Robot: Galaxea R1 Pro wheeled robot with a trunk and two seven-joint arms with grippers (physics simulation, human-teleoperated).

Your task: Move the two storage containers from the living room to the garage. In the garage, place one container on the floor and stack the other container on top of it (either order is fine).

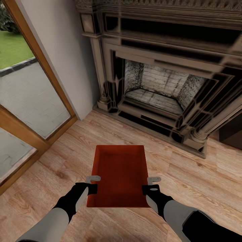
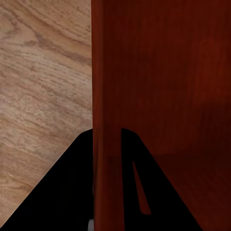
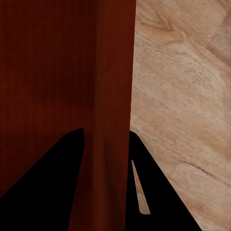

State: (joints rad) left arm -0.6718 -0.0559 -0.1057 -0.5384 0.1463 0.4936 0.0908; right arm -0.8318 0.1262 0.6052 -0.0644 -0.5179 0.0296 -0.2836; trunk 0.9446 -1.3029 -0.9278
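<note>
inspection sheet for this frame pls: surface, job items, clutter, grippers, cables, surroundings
Surface: light wood plank floor, living room.
Job's things: one red-orange storage container, open-topped and empty, held between both arms in front of the robot; whether it is lifted off the planks cannot be told.
Clutter: nothing seen.
Grippers: left gripper clamps the container's left wall, which runs between its fingers in the left wrist view; right gripper clamps the right wall the same way.
Cables: nothing seen.
Surroundings: ornate dark fireplace ahead, wood-framed glass door to the left with grass and paving outside.
</note>
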